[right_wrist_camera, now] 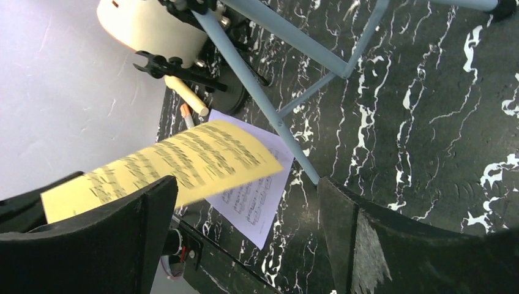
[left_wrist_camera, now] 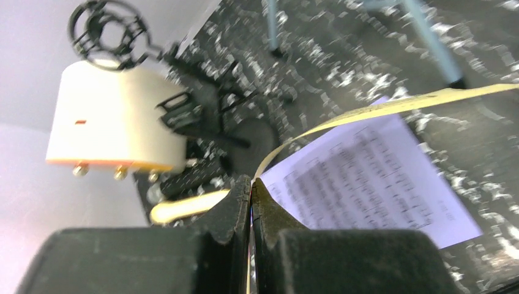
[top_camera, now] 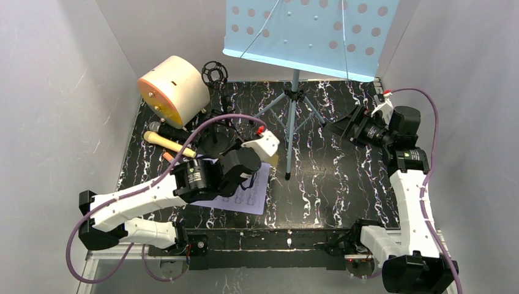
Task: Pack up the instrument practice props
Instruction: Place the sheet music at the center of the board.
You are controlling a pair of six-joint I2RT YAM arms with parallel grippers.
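My left gripper [left_wrist_camera: 252, 180] [top_camera: 265, 157] is shut on the near edge of a yellow score sheet [right_wrist_camera: 177, 160], holding it off the table above a lavender score sheet [top_camera: 245, 195] [left_wrist_camera: 367, 177] that lies flat. The blue perforated music rack [top_camera: 312, 33] stands at the back on its tripod legs [right_wrist_camera: 269, 104]. A silver-headed microphone [top_camera: 160, 129] and a cream microphone [top_camera: 170, 144] [left_wrist_camera: 186, 206] lie at the left, beside black mic poles [top_camera: 217, 125], one with a round base [left_wrist_camera: 251, 138]. My right gripper [top_camera: 338, 127] [right_wrist_camera: 248, 184] hangs open and empty, right of the rack's legs.
A big cream cylinder with an orange face [top_camera: 174, 89] lies at the back left, with a black ring-shaped mount [top_camera: 214, 72] to the right of it. Grey walls close in on the left, back and right. The black marbled tabletop [top_camera: 343, 184] stretches between the arms.
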